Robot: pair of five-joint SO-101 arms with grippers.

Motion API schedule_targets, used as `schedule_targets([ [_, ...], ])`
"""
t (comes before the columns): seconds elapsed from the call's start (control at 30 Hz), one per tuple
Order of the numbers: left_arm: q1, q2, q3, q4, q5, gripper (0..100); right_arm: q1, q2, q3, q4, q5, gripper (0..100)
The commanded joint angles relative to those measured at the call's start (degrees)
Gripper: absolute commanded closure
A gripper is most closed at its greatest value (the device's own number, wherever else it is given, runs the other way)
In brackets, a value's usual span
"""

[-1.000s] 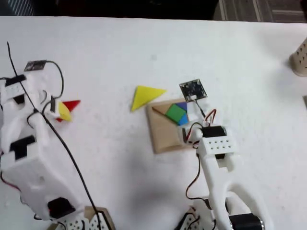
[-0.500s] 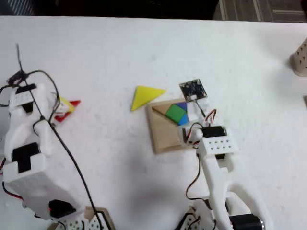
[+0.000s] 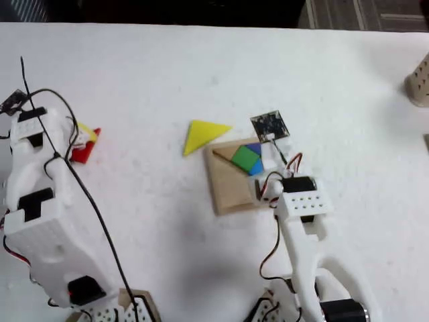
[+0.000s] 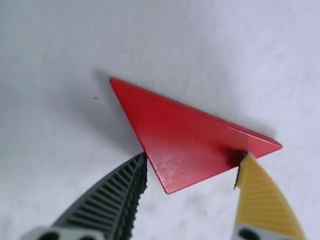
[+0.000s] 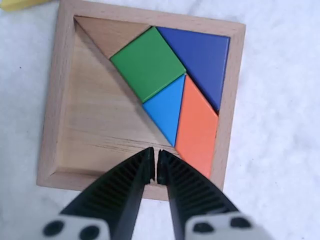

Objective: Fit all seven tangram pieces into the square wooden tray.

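Note:
The square wooden tray (image 3: 228, 191) (image 5: 85, 130) lies mid-table and holds a green square (image 5: 147, 62), a dark blue triangle (image 5: 200, 57), a light blue triangle (image 5: 167, 107) and an orange parallelogram (image 5: 197, 127). My right gripper (image 5: 155, 160) (image 3: 267, 161) hovers shut over the tray's near rim with nothing in it. A big yellow triangle (image 3: 203, 134) rests on the table, touching the tray's far left corner. At the far left, my left gripper (image 4: 192, 160) (image 3: 84, 137) is shut on the red triangle (image 4: 185, 135) (image 3: 86, 151), one fingertip pressing each side.
A beige perforated block (image 3: 419, 84) stands at the right edge. The left arm's black cables (image 3: 87, 201) trail across the table's left side. A brown holder (image 3: 144, 305) sits at the front between the arm bases.
The left arm has swung to the left, and the red triangle has shifted left along with its gripper. The right arm and the tray pieces have not moved.

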Motion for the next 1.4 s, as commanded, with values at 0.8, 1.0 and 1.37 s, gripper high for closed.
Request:
schedule_targets([
  [0.8,-0.8,2.9,-5.4,-4.8,1.3,64,-1.8,-2.0,0.6,-1.6,5.0,97.8],
  [1.0,-1.7,9.4,-18.2,5.3,5.8,59,-3.8,-2.0,1.1,-1.6,5.1,97.5],
  [1.37,-2.4,24.2,-39.0,15.4,5.5,65,-4.4,-1.9,1.5,-1.6,5.1,97.5],
])
